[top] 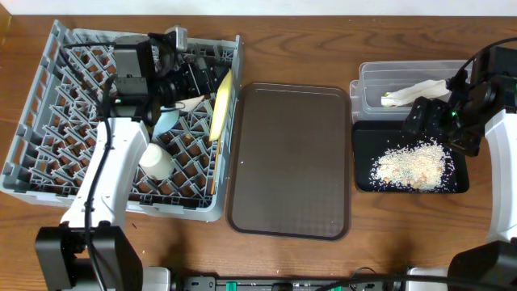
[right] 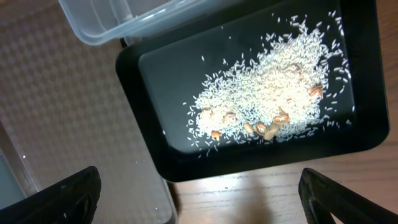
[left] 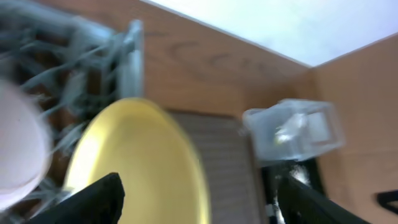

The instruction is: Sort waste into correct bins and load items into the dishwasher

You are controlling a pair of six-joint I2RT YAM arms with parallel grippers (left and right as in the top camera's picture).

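The grey dish rack (top: pixel 32 137) stands at the left. In it the yellow plate (top: pixel 222 105) stands on edge at the right side, with the light blue bowl (top: pixel 166 121) and the small white cup (top: pixel 156 162) nearby. My left gripper (top: pixel 198 77) hovers over the rack, open and empty; the left wrist view shows the plate (left: pixel 143 162) just beyond its jaws (left: pixel 199 208). My right gripper (top: pixel 428 117) is open and empty above the black tray (top: pixel 460 182), which holds the rice scraps (top: pixel 408 166). The clear tub (top: pixel 371 81) holds the napkin (top: pixel 420 90) and the wrapper (top: pixel 388 99).
The large brown serving tray (top: pixel 289 158) lies between the rack and the bins. The right wrist view shows the rice (right: pixel 267 93) in the black tray (right: pixel 134 93), a corner of the tub (right: pixel 124 18) and the brown tray (right: pixel 62 124). A blurred white object (left: pixel 18 149) sits in the rack.
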